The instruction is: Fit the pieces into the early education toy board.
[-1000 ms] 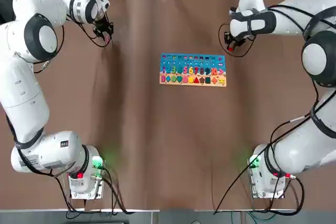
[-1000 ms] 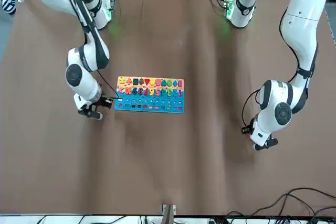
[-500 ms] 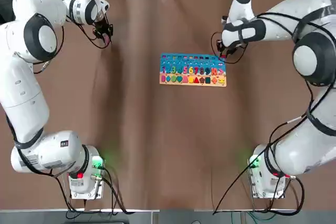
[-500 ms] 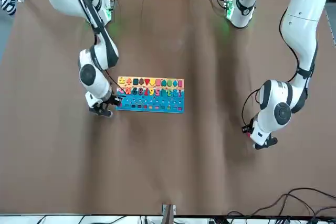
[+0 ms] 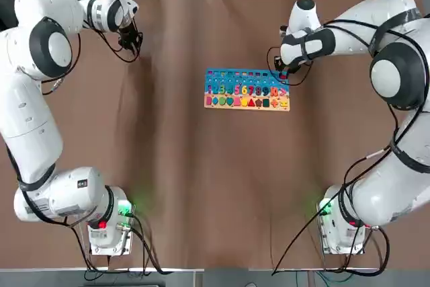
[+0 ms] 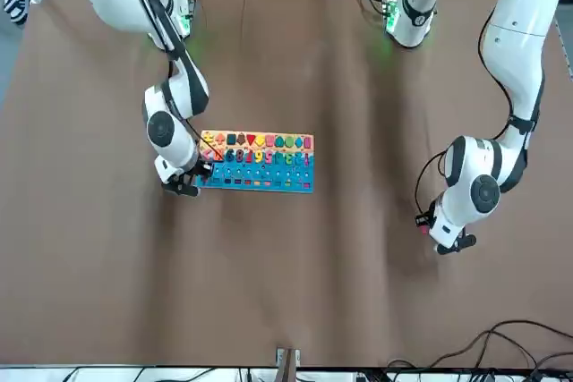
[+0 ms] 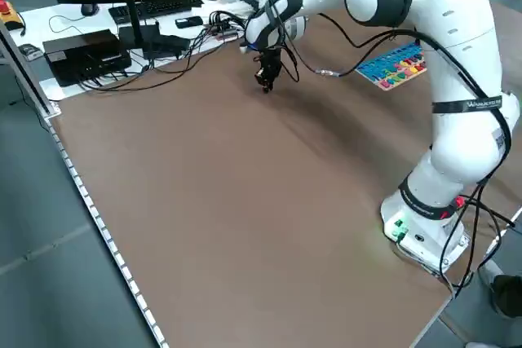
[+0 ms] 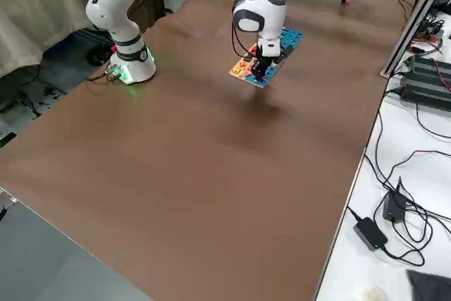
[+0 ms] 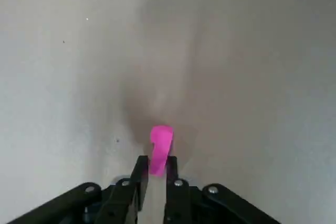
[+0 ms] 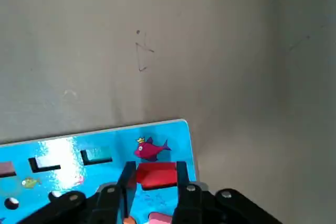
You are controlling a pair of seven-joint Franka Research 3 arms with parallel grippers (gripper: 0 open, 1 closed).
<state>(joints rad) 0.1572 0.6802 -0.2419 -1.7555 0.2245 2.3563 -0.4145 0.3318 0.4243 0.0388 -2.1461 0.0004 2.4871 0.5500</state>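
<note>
In the top view, the blue-and-tan toy board point(image 5: 247, 90) is being overhung at its far right corner by the right claw point(image 5: 287, 68). In the left wrist view, a pink "1" piece point(image 9: 160, 149) is being gripped by the left claw point(image 9: 158, 160); in the right wrist view, a red piece point(image 10: 156, 174) is being gripped.

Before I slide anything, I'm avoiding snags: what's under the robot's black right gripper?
The flat blue-and-tan toy board; parts of a pink piece and an orange one show. The gripper holds a red piece above its corner. What its fingers cover can't be seen.

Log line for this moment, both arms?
left gripper: shut on pink piece, away from board | right gripper: shut on red piece, over board
</note>
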